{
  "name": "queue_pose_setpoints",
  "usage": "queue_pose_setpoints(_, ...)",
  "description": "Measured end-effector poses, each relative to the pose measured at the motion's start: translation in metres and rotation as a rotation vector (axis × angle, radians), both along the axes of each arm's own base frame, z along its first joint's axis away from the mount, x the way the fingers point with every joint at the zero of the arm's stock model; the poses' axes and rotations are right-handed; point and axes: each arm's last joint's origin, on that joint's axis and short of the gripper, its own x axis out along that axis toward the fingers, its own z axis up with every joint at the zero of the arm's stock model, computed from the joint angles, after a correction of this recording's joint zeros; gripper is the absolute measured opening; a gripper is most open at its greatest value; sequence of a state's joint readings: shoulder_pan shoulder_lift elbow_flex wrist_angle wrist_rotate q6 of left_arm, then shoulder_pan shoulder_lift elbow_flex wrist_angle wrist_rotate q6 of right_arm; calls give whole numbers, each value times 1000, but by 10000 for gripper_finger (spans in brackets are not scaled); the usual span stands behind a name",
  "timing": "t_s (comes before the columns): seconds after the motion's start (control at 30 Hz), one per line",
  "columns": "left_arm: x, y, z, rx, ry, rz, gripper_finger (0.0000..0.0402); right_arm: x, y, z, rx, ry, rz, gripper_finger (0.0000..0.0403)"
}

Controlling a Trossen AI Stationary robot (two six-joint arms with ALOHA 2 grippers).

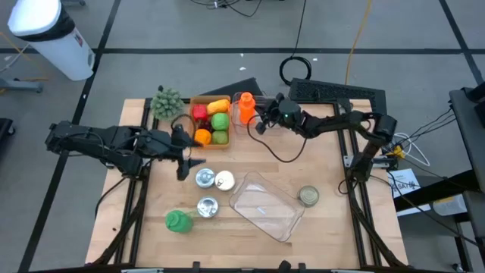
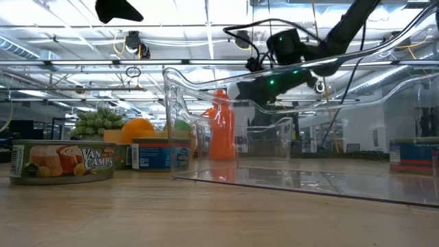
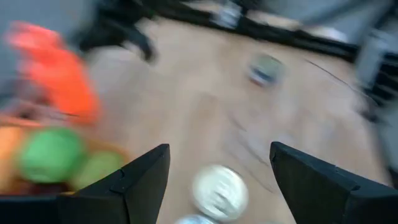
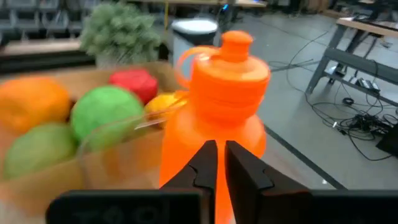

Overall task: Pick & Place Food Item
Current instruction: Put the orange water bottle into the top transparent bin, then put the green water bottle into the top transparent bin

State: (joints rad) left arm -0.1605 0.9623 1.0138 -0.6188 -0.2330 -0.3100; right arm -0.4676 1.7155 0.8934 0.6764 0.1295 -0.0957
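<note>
A wooden box (image 1: 198, 101) at the table's far middle holds an orange (image 1: 202, 136), green fruits (image 1: 220, 121), a red one (image 1: 199, 112) and a yellow one (image 1: 218, 105). An orange bottle (image 1: 244, 108) stands at the box's right side and also shows in the right wrist view (image 4: 217, 93). My right gripper (image 1: 260, 125) is shut and empty just to the right of the bottle; its fingertips (image 4: 219, 163) point at the bottle's body, and no touch shows. My left gripper (image 1: 186, 162) is open and empty above the table, near the box's near side, over a can (image 3: 217, 193).
A clear plastic tray (image 1: 265, 205) lies at the near middle. Three cans (image 1: 204, 178) (image 1: 225, 180) (image 1: 208, 206) and a green item (image 1: 178, 221) lie left of it, and one can (image 1: 308, 196) lies to its right. A green leafy bunch (image 1: 167, 102) sits left of the box.
</note>
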Motion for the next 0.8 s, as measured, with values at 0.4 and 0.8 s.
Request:
queue_pose_setpoints(0.4,8,-76,-38,-48,411,-282,243,-32,46,61,-11,104,101,158)
queue_pose_setpoints(0.8,35,-107,-16,-221,708,-219,196,-43,68,77,56,85,134,224)
